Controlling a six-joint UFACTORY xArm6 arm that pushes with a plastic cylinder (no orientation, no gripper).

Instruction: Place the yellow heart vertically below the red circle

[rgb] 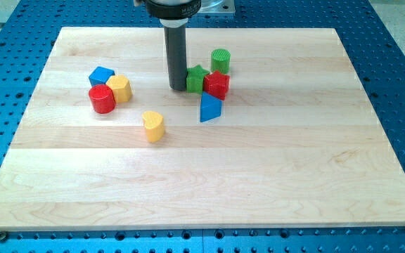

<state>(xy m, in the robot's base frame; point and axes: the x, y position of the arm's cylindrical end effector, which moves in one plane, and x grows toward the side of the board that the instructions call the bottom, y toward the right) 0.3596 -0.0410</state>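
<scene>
The yellow heart (153, 126) lies on the wooden board, left of centre. The red circle (102, 99) stands up and to the left of it, touching a yellow hexagon block (120, 88) and next to a blue block (101, 74). My tip (178, 87) rests on the board above and to the right of the yellow heart, well apart from it. The tip is right beside the left edge of a green star (196, 79).
A red star-like block (216, 84), a green cylinder (221, 61) and a blue triangle (210, 108) cluster with the green star to the right of my tip. The wooden board (273, 183) sits on a blue perforated table.
</scene>
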